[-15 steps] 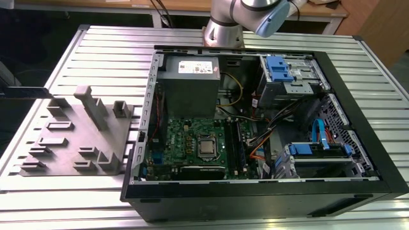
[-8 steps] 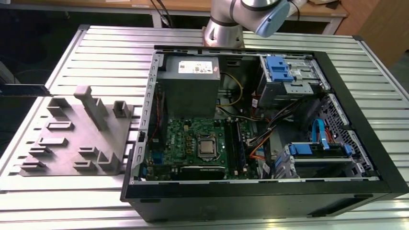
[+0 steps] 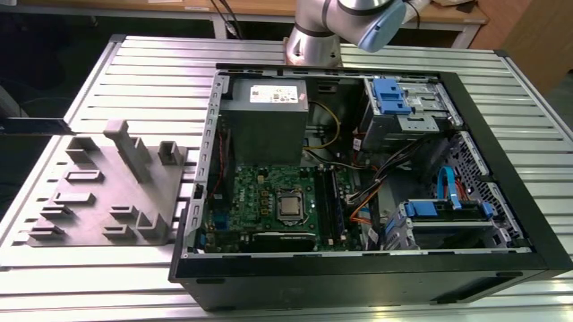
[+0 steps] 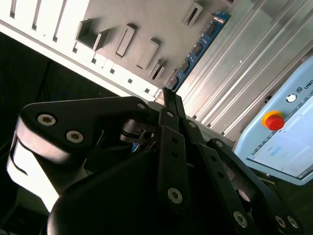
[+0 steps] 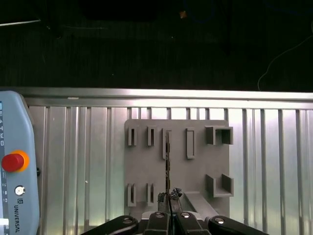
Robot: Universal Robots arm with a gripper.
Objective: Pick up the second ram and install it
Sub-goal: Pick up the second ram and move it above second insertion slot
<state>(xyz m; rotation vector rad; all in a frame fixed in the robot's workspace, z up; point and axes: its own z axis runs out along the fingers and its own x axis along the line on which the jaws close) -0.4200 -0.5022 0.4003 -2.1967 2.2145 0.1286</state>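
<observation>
Slatted metal table [image 5: 274,161] beneath downward-pointing hand [image 5: 169,198], second ram [image 5: 167,161] in its grip

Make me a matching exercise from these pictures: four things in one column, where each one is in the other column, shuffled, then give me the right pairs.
Things:
1. second ram
2. red stop button
3. grey power-supply box
4. grey fixture tray

Places:
A. inside the open computer case
B. on the slatted table, beside the case
C. clamped in the gripper
D. on the light blue pendant

Pairs: 1-C, 2-D, 3-A, 4-B.
</observation>
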